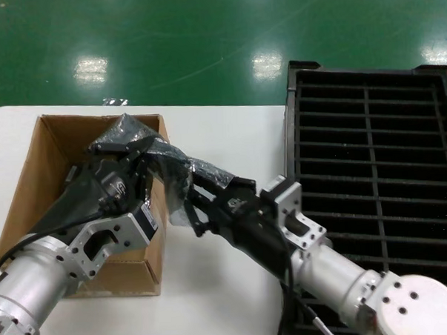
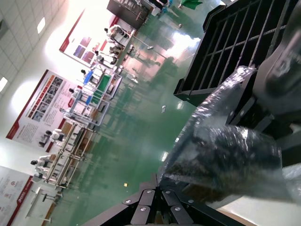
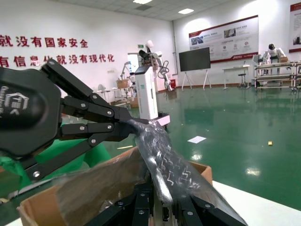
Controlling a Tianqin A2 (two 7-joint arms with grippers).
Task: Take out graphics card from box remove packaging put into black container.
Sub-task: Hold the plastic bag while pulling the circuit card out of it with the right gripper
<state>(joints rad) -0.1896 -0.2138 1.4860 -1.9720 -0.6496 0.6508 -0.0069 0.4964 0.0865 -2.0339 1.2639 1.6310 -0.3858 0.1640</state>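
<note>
Scene: two robot arms meet over the right wall of the cardboard box on a white table, a bagged graphics card stretched between them.
Left gripper: clamped on one end of the plastic bag, just above the box's rim.
Right gripper: closed on the bag's other end, just outside the box.
Card: not yet unwrapped; only a dark shape shows through the bag in the left wrist view.
Black tray: on the robot's right, well apart from the bag; its visible slots hold nothing.
Handling: the bag looks thin, crinkly and slick, likely to slip or tear under a hard pull; the card inside should be stiff, light and fragile.
Best hold: probably the board's edges or metal bracket, never the components.
</note>
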